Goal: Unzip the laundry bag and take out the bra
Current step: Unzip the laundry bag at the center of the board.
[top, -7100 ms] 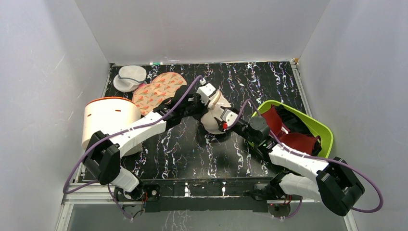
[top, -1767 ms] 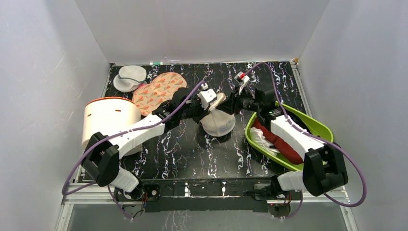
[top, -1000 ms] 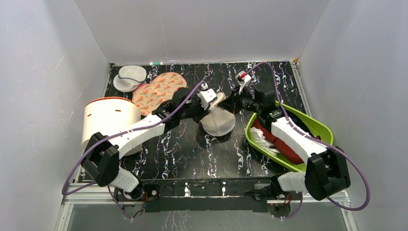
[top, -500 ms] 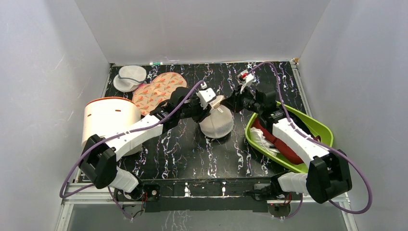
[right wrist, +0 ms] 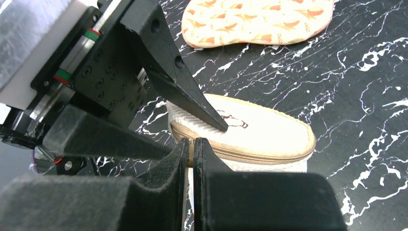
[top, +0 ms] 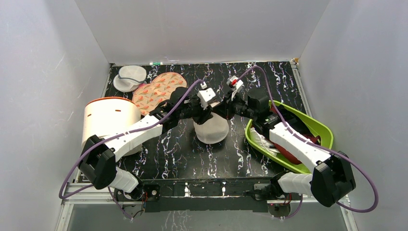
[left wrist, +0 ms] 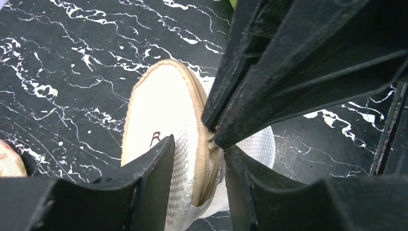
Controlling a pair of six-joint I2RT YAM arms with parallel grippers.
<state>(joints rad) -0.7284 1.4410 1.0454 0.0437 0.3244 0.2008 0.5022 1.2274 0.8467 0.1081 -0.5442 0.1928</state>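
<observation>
Laundry bag (left wrist: 154, 110) edge between left hand's open fingers

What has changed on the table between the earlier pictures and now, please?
The right end effector turned at the round cream-white mesh laundry bag and now pinches its zip seam. The bag shifted towards the arm bases, the left end effector's fingers now open around its rim. The white orange-rimmed tub stayed put.

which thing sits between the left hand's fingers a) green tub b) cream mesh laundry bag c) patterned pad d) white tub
b: the left wrist view shows the left hand's open fingers around the laundry bag's zipped rim.
</observation>
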